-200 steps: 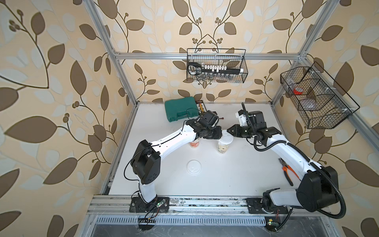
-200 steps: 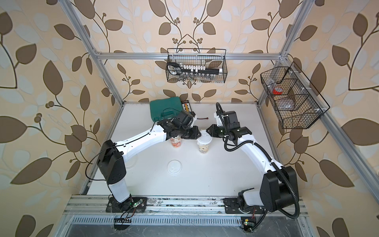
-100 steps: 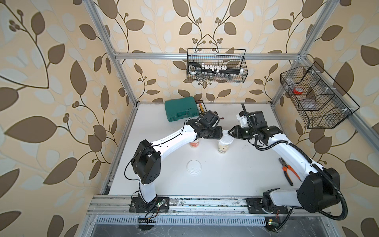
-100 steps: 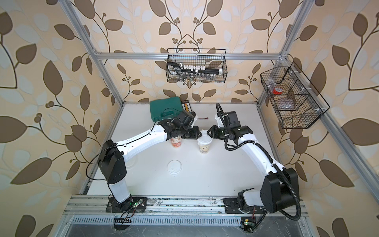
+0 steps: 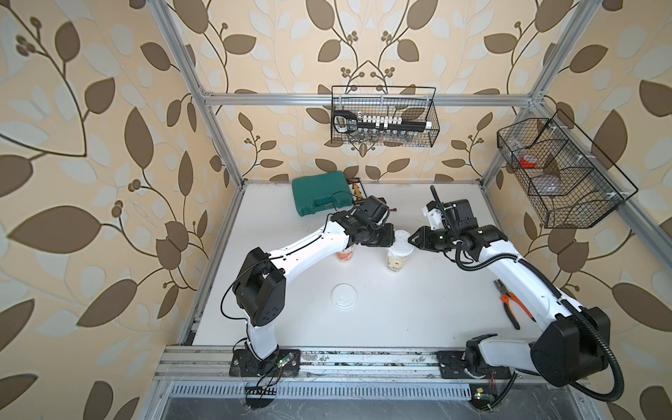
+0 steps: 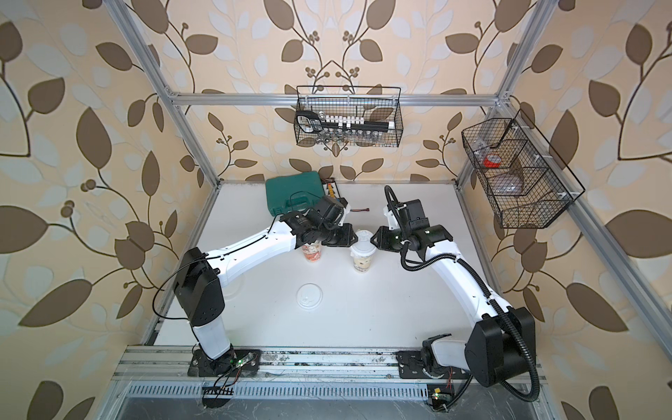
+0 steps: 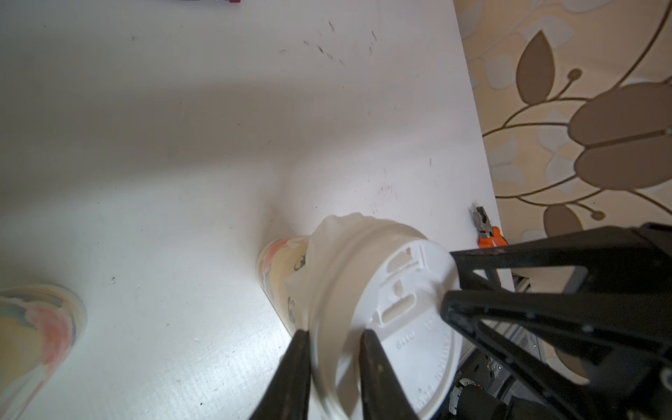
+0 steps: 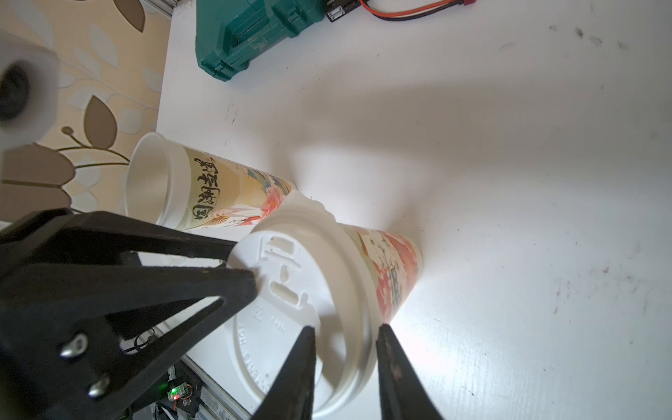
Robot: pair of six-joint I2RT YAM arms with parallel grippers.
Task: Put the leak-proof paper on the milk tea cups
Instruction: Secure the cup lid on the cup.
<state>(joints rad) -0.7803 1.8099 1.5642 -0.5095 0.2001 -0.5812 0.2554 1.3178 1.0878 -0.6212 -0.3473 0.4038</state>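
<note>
Left pincer (image 7: pixel 335 334): closed on the rim of the white lid (image 7: pixel 411 327), one jaw inside, one outside
Right pincer (image 8: pixel 347 328): astride the opposite rim; grip cannot be told
Leak-proof paper (image 7: pixel 338 232): crumpled skirt pinched between lid and mouth of the lidded milk tea cup (image 5: pixel 396 261)
Open milk tea cup (image 8: pixel 218 196): upright beside it, mouth bare
Loose lid (image 5: pixel 343 296): flat on counter (image 5: pixel 418 309), nearer the arm bases

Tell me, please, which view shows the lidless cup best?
The right wrist view: the lidless cup shows its open mouth and printed side. The left wrist view crops it; in both top views the left arm covers most of it.
</note>
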